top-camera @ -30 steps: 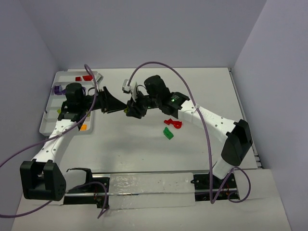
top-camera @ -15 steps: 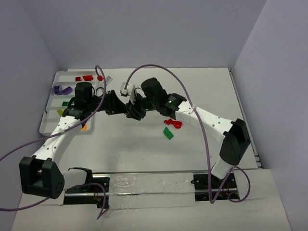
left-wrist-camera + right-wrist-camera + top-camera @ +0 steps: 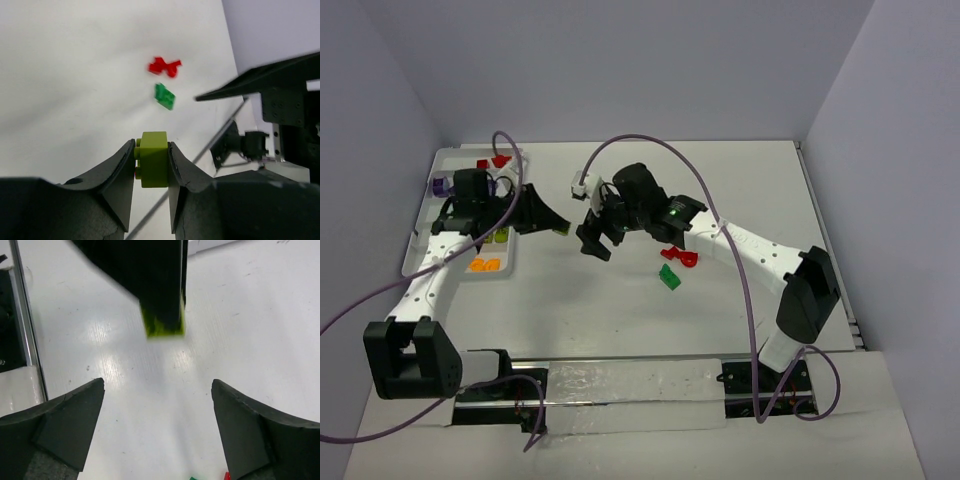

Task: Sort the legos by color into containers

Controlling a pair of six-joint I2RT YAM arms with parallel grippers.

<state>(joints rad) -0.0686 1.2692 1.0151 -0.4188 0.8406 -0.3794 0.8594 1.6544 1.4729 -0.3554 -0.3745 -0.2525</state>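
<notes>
The left gripper (image 3: 151,147) pinches a lime-yellow lego (image 3: 153,165) in a narrow grip, the brick caught squarely between both fingertips above bare table (image 3: 620,310). Directly ahead of those tips, the right gripper (image 3: 157,387) stands spread wide and empty, facing it. Farther ahead lie a red lego (image 3: 165,66) and a green lego (image 3: 164,96), both loose on the table. Behind the left gripper, back along its own arm, sits the white tray (image 3: 415,262).

The step in hand appears to be carrying the brick to its colour's compartment. Done well, that means a steady squeeze while swinging back, tips lowered inside the low walls before letting go, and a path clear of the purple cable (image 3: 510,160).

From overhead the brick shows at the fingertips, and the arm covers part of the tray, but the lime compartment can be picked out beside it. The right wrist view shows the left's finger only as a dark blur. A reddish speck at the brick's lower edge is unreadable.
</notes>
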